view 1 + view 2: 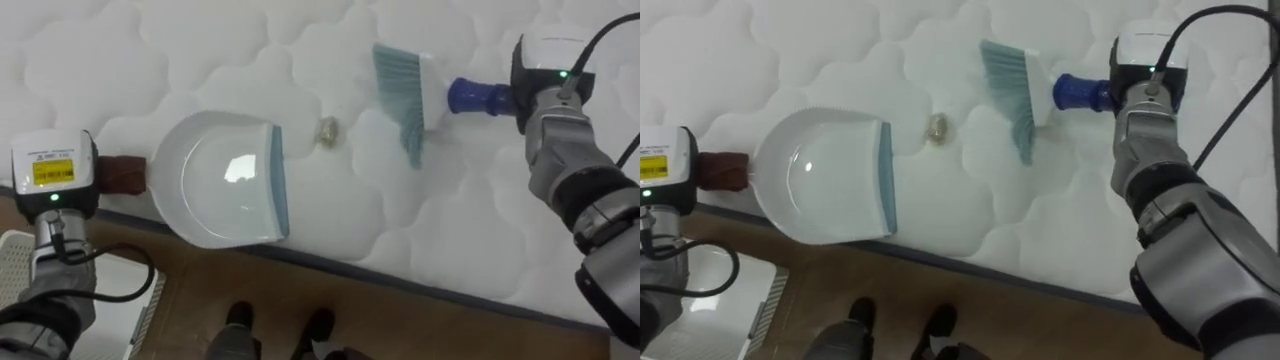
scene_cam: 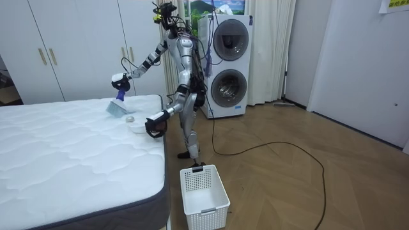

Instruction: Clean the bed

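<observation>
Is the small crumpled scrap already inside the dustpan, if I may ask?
No, the scrap lies on the mattress, between the dustpan and the brush, outside the pan.

Before me, the white quilted mattress (image 1: 200,40) carries a white dustpan (image 1: 225,190) flat at its near edge, with a small crumpled scrap (image 1: 327,129) just beside the pan's blue lip. A white basket (image 2: 203,191) stands on the wooden floor (image 2: 287,185) by the bed's corner.

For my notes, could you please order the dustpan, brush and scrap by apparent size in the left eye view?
1. dustpan
2. brush
3. scrap, by far the smallest
</observation>
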{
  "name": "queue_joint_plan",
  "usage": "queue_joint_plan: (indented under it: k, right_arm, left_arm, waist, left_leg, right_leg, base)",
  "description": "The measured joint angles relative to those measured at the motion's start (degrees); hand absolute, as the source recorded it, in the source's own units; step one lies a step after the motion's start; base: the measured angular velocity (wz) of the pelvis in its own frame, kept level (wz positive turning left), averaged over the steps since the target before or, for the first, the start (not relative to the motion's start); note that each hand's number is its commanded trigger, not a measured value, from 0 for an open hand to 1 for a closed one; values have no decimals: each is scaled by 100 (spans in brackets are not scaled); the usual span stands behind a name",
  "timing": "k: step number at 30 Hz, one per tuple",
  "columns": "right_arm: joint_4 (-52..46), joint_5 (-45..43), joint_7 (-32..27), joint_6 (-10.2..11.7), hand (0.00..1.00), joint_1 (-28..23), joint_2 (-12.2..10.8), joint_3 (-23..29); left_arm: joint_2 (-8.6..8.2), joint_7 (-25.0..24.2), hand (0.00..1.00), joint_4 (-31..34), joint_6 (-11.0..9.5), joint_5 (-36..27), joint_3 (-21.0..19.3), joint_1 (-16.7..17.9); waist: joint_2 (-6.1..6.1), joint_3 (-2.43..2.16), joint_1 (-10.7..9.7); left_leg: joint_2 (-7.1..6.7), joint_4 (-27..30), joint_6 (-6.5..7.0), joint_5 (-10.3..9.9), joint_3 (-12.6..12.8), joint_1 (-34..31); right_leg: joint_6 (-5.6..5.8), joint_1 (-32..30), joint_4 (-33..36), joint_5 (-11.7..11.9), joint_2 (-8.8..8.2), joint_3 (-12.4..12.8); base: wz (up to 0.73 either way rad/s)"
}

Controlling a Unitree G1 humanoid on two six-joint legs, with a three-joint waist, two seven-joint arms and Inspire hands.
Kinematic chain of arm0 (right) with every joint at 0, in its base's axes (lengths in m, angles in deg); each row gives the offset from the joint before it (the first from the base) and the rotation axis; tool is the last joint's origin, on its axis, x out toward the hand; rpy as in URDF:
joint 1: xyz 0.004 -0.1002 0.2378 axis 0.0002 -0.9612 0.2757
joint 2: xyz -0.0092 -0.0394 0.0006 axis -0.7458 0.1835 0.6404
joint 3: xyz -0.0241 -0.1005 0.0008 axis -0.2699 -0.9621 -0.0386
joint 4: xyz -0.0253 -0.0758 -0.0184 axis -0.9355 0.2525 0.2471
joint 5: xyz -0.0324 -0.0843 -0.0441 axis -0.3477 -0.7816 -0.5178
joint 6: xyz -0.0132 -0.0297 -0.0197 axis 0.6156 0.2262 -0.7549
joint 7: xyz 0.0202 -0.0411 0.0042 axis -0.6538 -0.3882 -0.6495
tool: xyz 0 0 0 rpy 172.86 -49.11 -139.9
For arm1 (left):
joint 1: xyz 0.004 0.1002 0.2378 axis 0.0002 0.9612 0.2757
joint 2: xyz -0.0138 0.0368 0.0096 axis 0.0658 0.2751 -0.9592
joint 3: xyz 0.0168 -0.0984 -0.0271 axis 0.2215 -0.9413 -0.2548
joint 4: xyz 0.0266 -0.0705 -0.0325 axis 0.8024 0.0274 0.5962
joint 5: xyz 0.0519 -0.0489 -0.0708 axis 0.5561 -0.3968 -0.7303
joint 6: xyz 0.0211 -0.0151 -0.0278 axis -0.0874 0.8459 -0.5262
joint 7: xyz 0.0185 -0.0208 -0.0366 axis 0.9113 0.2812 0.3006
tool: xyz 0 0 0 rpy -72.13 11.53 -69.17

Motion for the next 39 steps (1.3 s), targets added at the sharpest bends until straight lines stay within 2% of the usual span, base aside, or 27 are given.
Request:
queue_joint_plan:
  k: [4, 7, 12, 16, 17, 20, 26, 31, 39]
  right_arm:
    - [-126, -142, 7, 4, 100, 0, -2, -161]
    - [-197, -247, 87, 7, 100, 0, -24, -190]
    - [-206, -635, 272, -10, 100, 2, -36, -192]
    - [-207, -797, 371, -18, 100, 2, -53, -259]
    - [-207, -831, 418, -96, 100, 5, -106, -287]
    - [-225, -862, 521, -208, 100, 14, -197, -417]
    - [-244, -887, 812, -338, 100, 49, -195, -670]
    - [-251, -966, 967, -346, 100, 49, -208, -801]
    - [-356, -1093, 1084, -347, 100, 48, -227, -846]
  left_arm:
    - [0, -2, 100, 14, 0, 0, -2, -1]
    - [-15, -16, 100, 48, -4, 2, -1, -2]
    - [-37, -52, 100, 113, -6, 44, -20, -6]
    - [-46, -140, 100, 144, -5, 25, -30, -4]
    - [-49, -176, 100, 151, -5, 25, -25, 1]
    - [-57, -276, 100, 176, -5, 26, -13, 0]
    - [-72, -389, 100, 176, -4, 0, 14, -2]
    - [-90, -452, 100, 188, -4, 9, 32, -2]
    - [-90, -516, 100, 215, -4, 3, 54, -5]
  waist:
    - [6, 3, 1]
    - [40, 27, 5]
    - [86, 59, 187]
    - [87, 59, 294]
    - [87, 59, 317]
    - [86, 58, 318]
    - [83, 56, 303]
    - [97, 55, 312]
    - [189, 48, 314]
  left_leg:
    - [1, -3, 0, 0, -42, 0]
    - [1, 12, -2, -1, -95, 10]
    - [-13, -97, -7, -7, -131, 10]
    - [-39, -138, -32, 13, -197, 10]
    - [-54, -137, -41, 25, -217, 12]
    - [-59, -137, -43, 35, -274, 24]
    - [-85, -148, -42, 35, -343, 29]
    - [-83, -141, -42, 35, -382, 104]
    - [-83, -172, -43, 35, -385, 114]
  right_leg:
    - [0, 16, 0, 1, -1, -41]
    - [0, 70, -13, 1, -1, -109]
    - [-1, 64, -23, 1, -6, -147]
    - [-4, 85, -58, 2, -3, -219]
    - [-5, 109, -86, 2, 0, -255]
    - [-4, 157, -111, 2, -9, -354]
    - [-4, 232, -182, 2, -26, -497]
    - [-3, 366, -274, 2, -6, -547]
    - [-3, 391, -308, 3, 8, -550]
  base:
    - [5]
    - [9]
    - [4]
    - [10]
    - [8]
    - [9]
    - [4]
    - [6]
    - [0]
